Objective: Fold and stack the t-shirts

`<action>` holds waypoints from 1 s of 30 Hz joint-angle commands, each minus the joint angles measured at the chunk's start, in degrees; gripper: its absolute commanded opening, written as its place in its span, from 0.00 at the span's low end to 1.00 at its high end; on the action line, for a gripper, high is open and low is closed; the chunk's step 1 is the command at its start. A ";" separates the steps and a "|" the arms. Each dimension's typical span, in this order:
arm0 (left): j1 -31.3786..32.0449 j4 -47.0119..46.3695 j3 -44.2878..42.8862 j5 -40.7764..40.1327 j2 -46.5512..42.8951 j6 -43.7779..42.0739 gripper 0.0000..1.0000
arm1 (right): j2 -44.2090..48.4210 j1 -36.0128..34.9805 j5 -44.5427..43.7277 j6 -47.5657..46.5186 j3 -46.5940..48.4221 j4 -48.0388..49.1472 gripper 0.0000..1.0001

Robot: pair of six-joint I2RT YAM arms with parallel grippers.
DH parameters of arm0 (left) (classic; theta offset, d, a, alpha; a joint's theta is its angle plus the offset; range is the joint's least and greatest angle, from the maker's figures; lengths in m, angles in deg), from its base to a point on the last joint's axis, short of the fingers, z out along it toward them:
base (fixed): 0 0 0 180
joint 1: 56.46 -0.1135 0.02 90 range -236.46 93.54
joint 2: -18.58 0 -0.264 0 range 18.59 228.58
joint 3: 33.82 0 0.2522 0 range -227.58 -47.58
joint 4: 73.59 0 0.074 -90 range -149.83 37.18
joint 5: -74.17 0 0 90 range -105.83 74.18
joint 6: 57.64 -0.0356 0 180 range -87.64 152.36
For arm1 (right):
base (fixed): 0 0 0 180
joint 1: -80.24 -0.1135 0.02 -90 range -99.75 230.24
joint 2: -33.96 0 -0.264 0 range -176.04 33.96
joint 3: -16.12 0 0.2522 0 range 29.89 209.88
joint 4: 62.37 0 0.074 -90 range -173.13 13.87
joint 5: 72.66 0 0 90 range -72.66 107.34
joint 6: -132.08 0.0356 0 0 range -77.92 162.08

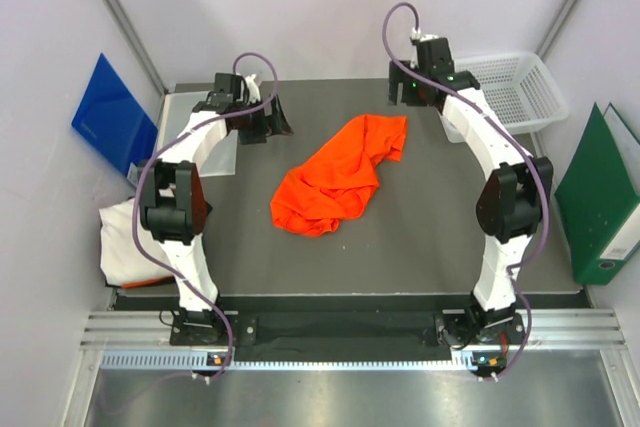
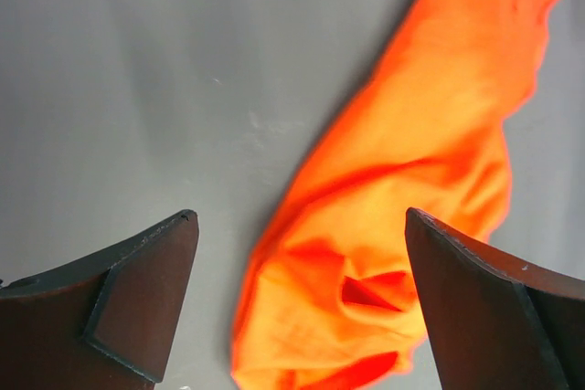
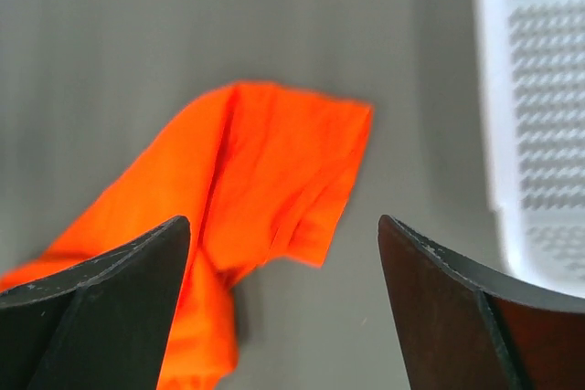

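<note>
The bright orange t-shirt (image 1: pixel 335 179) lies crumpled in the middle of the grey table, stretched from front left to back right. It also shows in the left wrist view (image 2: pixel 402 180) and the right wrist view (image 3: pixel 265 162). The white t-shirt (image 1: pixel 125 242) lies folded at the table's left edge, partly hidden by the left arm. My left gripper (image 1: pixel 268 123) (image 2: pixel 302 216) is open and empty, raised over the shirt's left back side. My right gripper (image 1: pixel 405 87) (image 3: pixel 283 219) is open and empty, raised just behind the shirt's back right corner.
A white mesh basket (image 1: pixel 515 92) stands at the back right and also shows in the right wrist view (image 3: pixel 535 116). A blue folder (image 1: pixel 112 112) leans on the left wall. A green binder (image 1: pixel 605 197) stands at the right. A clear sheet (image 1: pixel 172 132) lies at back left.
</note>
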 commanded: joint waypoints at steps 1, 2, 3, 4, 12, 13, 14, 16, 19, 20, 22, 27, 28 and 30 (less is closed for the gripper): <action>0.37 5.42 -4.59 6.90 3.52 3.16 0.99 | 1.76 0.37 8.48 4.57 -7.70 -3.32 0.84; 0.81 7.53 -5.83 7.08 5.01 2.02 0.99 | 2.90 0.19 9.54 4.84 -10.50 -3.40 0.83; 1.51 10.16 -6.97 6.30 5.46 -1.55 0.99 | 3.34 0.10 11.29 5.11 -11.65 -3.58 0.83; 3.52 14.10 -8.81 4.90 5.81 -3.77 0.99 | 3.87 -0.07 11.91 5.63 -12.88 -3.76 0.83; 19.15 18.97 -8.91 -17.75 1.51 -13.27 0.99 | 7.47 -1.13 17.10 8.01 -22.91 -4.99 0.83; 20.40 19.15 -9.53 -19.18 1.42 -13.80 0.99 | 7.82 -1.30 17.45 8.18 -23.70 -4.73 0.84; 21.54 19.32 -9.71 -19.81 0.90 -14.16 0.99 | 8.44 -1.83 18.24 8.27 -24.66 -4.64 0.83; 24.62 19.24 -10.14 -22.17 0.63 -14.68 0.99 | 8.62 -2.27 19.30 8.80 -25.37 -4.64 0.84; 28.14 20.99 -11.55 -23.68 1.15 -15.39 0.99 | 8.01 -2.89 22.19 10.11 -26.69 -4.55 0.83; 28.84 21.78 -11.73 -23.68 1.33 -15.39 0.99 | 7.74 -2.97 23.94 10.47 -27.04 -4.46 0.83; 31.21 22.14 -11.21 -27.26 1.07 -15.39 0.99 | 6.87 -3.06 25.36 11.35 -28.10 -3.67 0.82; 33.77 23.19 -7.34 -31.50 1.50 -13.11 0.95 | 5.28 -3.06 27.92 11.88 -28.28 -3.23 0.80; 33.77 23.71 -6.90 -31.94 2.29 -12.50 0.95 | 5.37 -3.06 27.66 11.79 -28.28 -3.49 0.80; 33.86 23.46 -5.32 -33.34 3.00 -11.35 0.89 | 5.80 -2.89 26.78 11.27 -28.36 -3.93 0.80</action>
